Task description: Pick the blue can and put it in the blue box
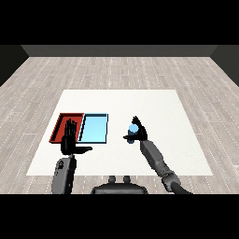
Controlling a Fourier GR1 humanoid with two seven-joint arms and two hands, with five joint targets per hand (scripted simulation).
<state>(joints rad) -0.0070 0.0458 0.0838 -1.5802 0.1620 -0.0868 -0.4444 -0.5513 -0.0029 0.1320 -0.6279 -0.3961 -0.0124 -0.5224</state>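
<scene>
- White worktop carries the red tray and blue tray, side by side.
- Left hand hovers spread near the trays.
- Right hand curls round the blue can, right of the blue tray; carrying step, next likely leftward over it.

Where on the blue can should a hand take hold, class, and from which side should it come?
Around its curved side wall, from the right. The blue can appears to stand upright on the white table, so its rounded wall suits curled fingers. The right hand already wraps it there, leaving the path towards the light blue tray open.
</scene>
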